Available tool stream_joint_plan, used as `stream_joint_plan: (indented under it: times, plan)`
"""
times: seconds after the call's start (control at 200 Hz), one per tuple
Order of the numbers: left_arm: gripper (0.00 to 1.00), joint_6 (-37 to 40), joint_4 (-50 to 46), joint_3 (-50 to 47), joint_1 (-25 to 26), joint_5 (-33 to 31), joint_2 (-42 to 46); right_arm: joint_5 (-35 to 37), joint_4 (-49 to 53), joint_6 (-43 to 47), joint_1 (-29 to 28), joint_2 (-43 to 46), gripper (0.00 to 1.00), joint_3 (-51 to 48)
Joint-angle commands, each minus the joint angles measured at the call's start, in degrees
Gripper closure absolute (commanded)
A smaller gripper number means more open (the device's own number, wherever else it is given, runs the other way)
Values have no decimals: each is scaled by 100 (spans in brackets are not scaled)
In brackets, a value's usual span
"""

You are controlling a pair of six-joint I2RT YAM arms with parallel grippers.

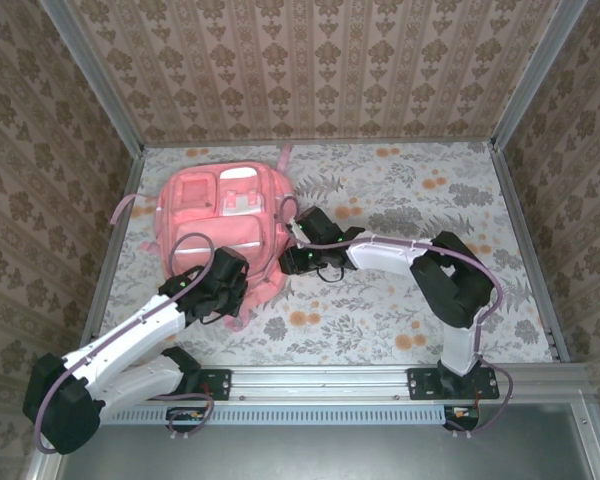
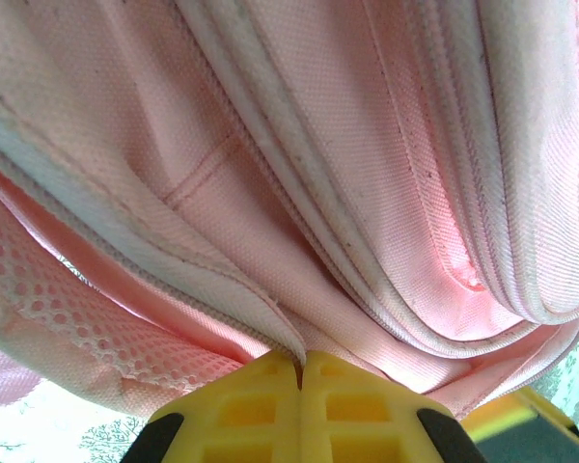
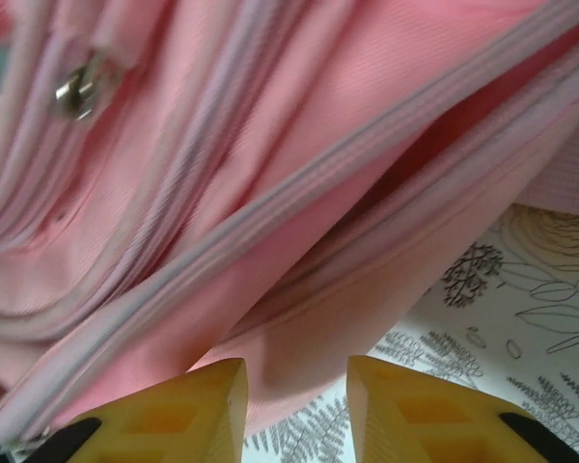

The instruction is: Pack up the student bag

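Walls (image 1: 320, 60) on 3 sides w/ brown flower paper. Silver metal posts (image 1: 93, 75) at far left & right corners. Table cloth (image 1: 420, 190) is pale w/ gray leaves & orange flowers. Metal rail (image 1: 320, 380) along near edge. Soft, even light.

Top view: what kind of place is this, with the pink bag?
Probably a robot test booth, not a real room: metal-framed wallpaper walls, a flowery table, and two arms bolted to a rail, reaching the student bag.

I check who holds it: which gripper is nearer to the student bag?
Left. The left gripper is shut on a fold at the near edge of the student bag. The right gripper is open at its right side, with the fabric just beyond it.
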State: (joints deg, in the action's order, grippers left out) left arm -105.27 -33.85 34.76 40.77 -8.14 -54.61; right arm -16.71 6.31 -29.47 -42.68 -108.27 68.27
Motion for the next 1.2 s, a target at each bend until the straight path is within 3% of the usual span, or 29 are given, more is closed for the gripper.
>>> stream_joint_plan:
  times: [0.0, 0.12, 0.31, 0.345, 0.39, 0.45, 0.74, 0.95, 1.14, 1.195]
  plan:
    - [100, 178, 46, -48, -45, -49, 3, 142, 92, -980, 66, -243, 62, 314]
    - [100, 200, 147, -87, -48, 12, -36, 97, 93, -1288, 74, -454, 54, 538]
    - [100, 201, 290, -136, -40, 67, -111, -94, -33, -1633, 69, -767, 57, 749]
    - [100, 190, 304, -145, -43, 74, -117, -92, -56, -1642, 67, -788, 64, 749]
    - [100, 175, 297, -154, -44, 48, -115, -122, -90, -1641, 68, -796, 84, 717]
    - [100, 118, 252, -169, -50, 15, -90, -81, -154, -1639, 75, -706, 100, 600]
    - [100, -202, -152, -349, -137, -432, 414, 179, -306, -1480, 346, 307, 100, -298]
    - [100, -274, -228, -411, -177, -483, 505, -695, -2089, -1553, 584, 1325, 100, -1341]
    - [100, -256, -221, -374, -181, -412, 337, -1209, -2927, -1705, 681, 1392, 100, -1535]
    - [100, -213, -90, -383, -180, -401, 320, -1091, -2317, -1528, 677, 1340, 71, -1311]
